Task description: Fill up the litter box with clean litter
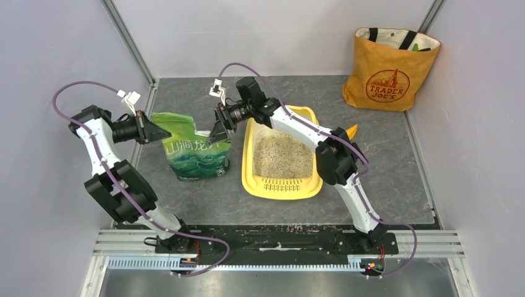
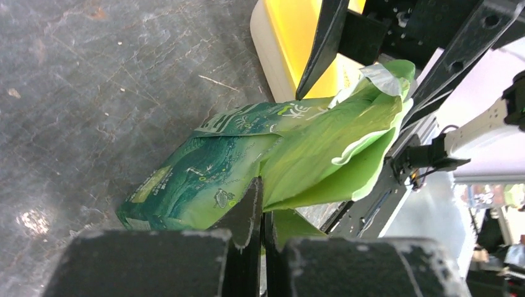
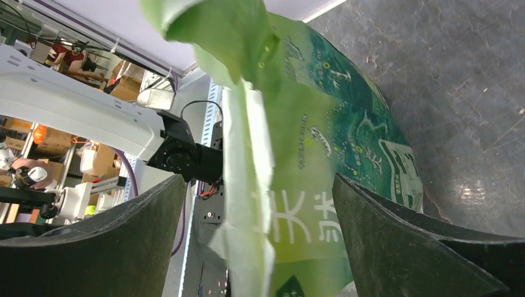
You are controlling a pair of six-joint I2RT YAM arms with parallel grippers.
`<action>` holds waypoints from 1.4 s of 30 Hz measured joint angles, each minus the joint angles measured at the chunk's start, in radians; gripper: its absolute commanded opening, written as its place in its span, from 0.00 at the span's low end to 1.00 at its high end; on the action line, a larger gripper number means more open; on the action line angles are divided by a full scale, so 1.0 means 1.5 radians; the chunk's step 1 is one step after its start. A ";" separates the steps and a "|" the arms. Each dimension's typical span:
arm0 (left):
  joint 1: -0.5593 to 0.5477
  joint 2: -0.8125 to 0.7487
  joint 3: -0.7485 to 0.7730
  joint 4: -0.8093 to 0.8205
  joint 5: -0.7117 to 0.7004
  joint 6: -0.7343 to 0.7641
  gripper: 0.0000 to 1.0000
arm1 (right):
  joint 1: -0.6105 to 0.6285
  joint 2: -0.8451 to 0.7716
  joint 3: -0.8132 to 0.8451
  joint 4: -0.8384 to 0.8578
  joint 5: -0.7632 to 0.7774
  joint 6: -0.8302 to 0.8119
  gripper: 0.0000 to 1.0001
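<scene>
Green bag [image 1: 193, 153] stands left of box [image 1: 249, 163]; left gripper [image 1: 162, 132] clamps its edge, right gripper [image 1: 218, 133] spread open around its top.

left tool [image 1: 166, 133] pinched shut | right tool [image 1: 215, 137] spread wide (reaching leftward)

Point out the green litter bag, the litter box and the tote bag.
green litter bag [image 1: 197, 156], top view, printed front.
litter box [image 1: 282, 192], top view, near rim.
tote bag [image 1: 387, 84], top view, red logo.
</scene>
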 measured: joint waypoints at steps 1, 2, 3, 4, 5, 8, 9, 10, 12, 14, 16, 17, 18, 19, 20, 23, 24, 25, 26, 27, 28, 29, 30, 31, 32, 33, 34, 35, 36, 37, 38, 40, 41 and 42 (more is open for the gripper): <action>-0.001 -0.001 -0.004 0.013 -0.003 -0.023 0.04 | 0.001 0.006 0.000 -0.001 -0.001 0.005 0.97; -0.001 -0.001 -0.007 0.021 -0.005 -0.037 0.10 | 0.001 0.012 0.000 -0.001 -0.002 0.008 0.90; -0.001 -0.001 -0.008 0.020 -0.003 -0.040 0.17 | 0.004 0.016 0.000 0.000 -0.001 0.010 0.79; -0.001 -0.001 -0.008 0.013 0.001 -0.031 0.27 | 0.004 0.020 0.000 0.000 -0.001 0.012 0.57; -0.001 -0.001 -0.008 -0.002 0.005 -0.013 0.37 | 0.004 0.022 0.001 0.001 -0.001 0.016 0.39; -0.001 0.001 -0.007 -0.041 0.007 0.047 0.73 | 0.008 0.025 0.002 0.009 0.002 0.018 0.07; -0.001 0.001 -0.007 -0.048 0.008 0.068 0.81 | 0.009 0.025 0.002 0.012 0.003 0.018 0.03; -0.001 0.002 -0.008 -0.054 0.010 0.084 0.84 | 0.010 0.025 0.002 0.016 0.002 0.017 0.02; -0.002 0.002 -0.012 -0.063 0.020 0.120 0.85 | 0.010 0.025 0.002 0.023 0.001 0.011 0.00; -0.002 0.002 -0.022 -0.068 0.035 0.141 0.86 | 0.010 0.025 0.001 0.026 -0.002 0.005 0.00; -0.008 0.007 -0.025 -0.074 0.048 0.153 0.86 | 0.010 0.025 0.000 0.026 -0.006 -0.001 0.00; -0.013 0.010 -0.025 -0.074 0.054 0.156 0.86 | 0.010 0.025 0.000 0.026 -0.009 -0.003 0.01; -0.018 0.013 -0.025 -0.075 0.057 0.156 0.80 | 0.010 0.025 0.000 0.026 -0.012 -0.006 0.01; -0.026 0.017 -0.025 -0.076 0.058 0.156 0.69 | 0.010 0.025 0.000 0.026 -0.014 -0.008 0.01; -0.036 0.021 -0.025 -0.075 0.059 0.151 0.52 | 0.010 0.025 -0.001 0.027 -0.017 -0.011 0.01; -0.057 0.027 -0.025 -0.051 0.055 0.098 0.24 | 0.010 0.024 -0.007 0.030 -0.025 -0.018 0.00; -0.062 0.028 -0.025 -0.044 0.051 0.080 0.16 | 0.009 0.023 -0.011 0.031 -0.027 -0.021 0.00; -0.064 0.031 -0.024 -0.041 0.046 0.062 0.04 | 0.008 0.022 -0.015 0.033 -0.029 -0.022 0.00; -0.064 0.034 -0.021 -0.040 0.035 0.040 0.02 | 0.006 0.021 -0.018 0.035 -0.030 -0.024 0.00; -0.064 0.039 -0.016 -0.040 0.025 0.015 0.02 | 0.002 0.019 -0.021 0.037 -0.031 -0.024 0.00; -0.065 0.044 -0.012 -0.041 0.019 -0.004 0.02 | 0.001 0.018 -0.024 0.039 -0.032 -0.026 0.00; -0.067 0.054 -0.003 -0.051 0.011 -0.022 0.02 | 0.000 0.017 -0.026 0.040 -0.032 -0.027 0.11; -0.068 0.062 0.005 -0.059 0.005 -0.031 0.02 | 0.000 0.017 -0.028 0.041 -0.032 -0.028 0.23; -0.071 0.077 0.018 -0.073 0.001 -0.040 0.02 | 0.000 0.017 -0.028 0.040 -0.032 -0.027 0.33; -0.071 0.088 0.027 -0.078 -0.002 -0.046 0.02 | -0.001 0.017 -0.028 0.039 -0.033 -0.027 0.37; -0.071 0.100 0.035 -0.081 -0.004 -0.056 0.02 | -0.003 0.017 -0.028 0.037 -0.033 -0.021 0.42; -0.069 0.109 0.039 -0.082 -0.006 -0.065 0.02 | -0.006 0.017 -0.028 0.037 -0.034 -0.013 0.45; -0.068 0.112 0.040 -0.083 -0.007 -0.072 0.02 | -0.008 0.017 -0.028 0.040 -0.035 0.000 0.46; -0.066 0.114 0.039 -0.085 -0.013 -0.084 0.02 | -0.011 0.017 -0.028 0.050 -0.035 0.023 0.46; -0.066 0.114 0.039 -0.087 -0.017 -0.093 0.02 | -0.013 0.017 -0.028 0.065 -0.036 0.045 0.46; -0.066 0.113 0.040 -0.089 -0.020 -0.101 0.02 | -0.014 0.017 -0.028 0.083 -0.037 0.065 0.45; -0.066 0.113 0.040 -0.091 -0.028 -0.117 0.03 | -0.017 0.017 -0.028 0.120 -0.039 0.109 0.40; -0.066 0.113 0.040 -0.091 -0.033 -0.126 0.04 | -0.017 0.017 -0.028 0.138 -0.040 0.131 0.30; -0.066 0.112 0.040 -0.091 -0.037 -0.133 0.09 | -0.017 0.017 -0.028 0.154 -0.040 0.151 0.20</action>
